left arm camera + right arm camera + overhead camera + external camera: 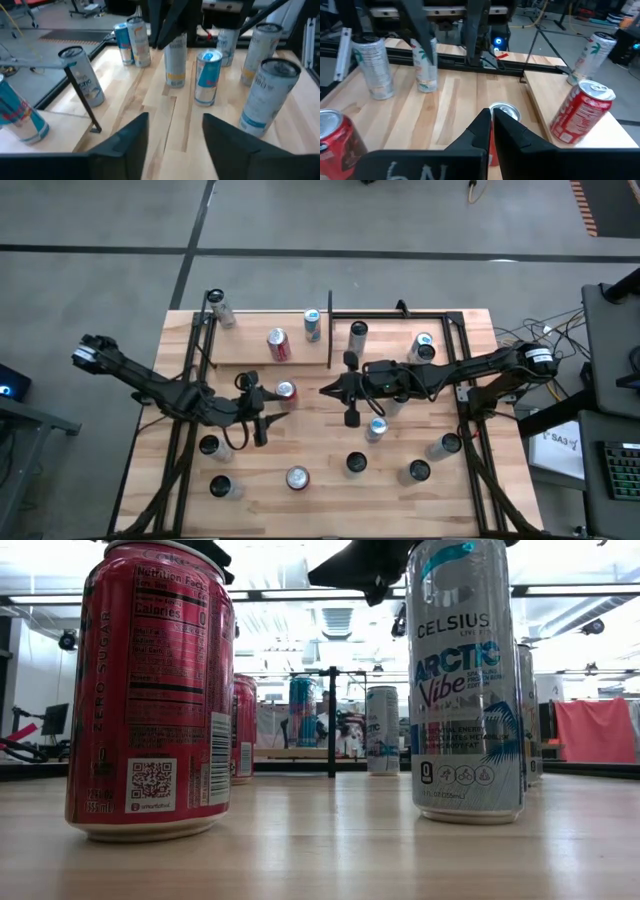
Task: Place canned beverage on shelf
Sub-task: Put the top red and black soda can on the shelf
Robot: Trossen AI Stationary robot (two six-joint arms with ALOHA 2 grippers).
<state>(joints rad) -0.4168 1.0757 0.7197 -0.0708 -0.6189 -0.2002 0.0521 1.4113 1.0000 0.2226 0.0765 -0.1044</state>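
Observation:
The shelf (250,350) is a pale panel with thin black rods at the table's far left. Three cans stand upright on it: a silver one (218,308), a red one (278,343) and a blue one (313,323). Another red can (286,392) stands on the table just in front of the shelf's near edge. My left gripper (268,412) is beside this can on its near-left side, open (175,135), with nothing between its fingers. My right gripper (324,390) is shut (492,127) and points at the same can (504,112) from the right, a little short of it.
Several more cans stand upright across the table's middle and near part, such as a grey one (175,60), a blue one (207,75) and a white one (267,95). A bare black frame (440,315) stands at the far right. Two cans (150,690) (468,680) stand close to the near edge.

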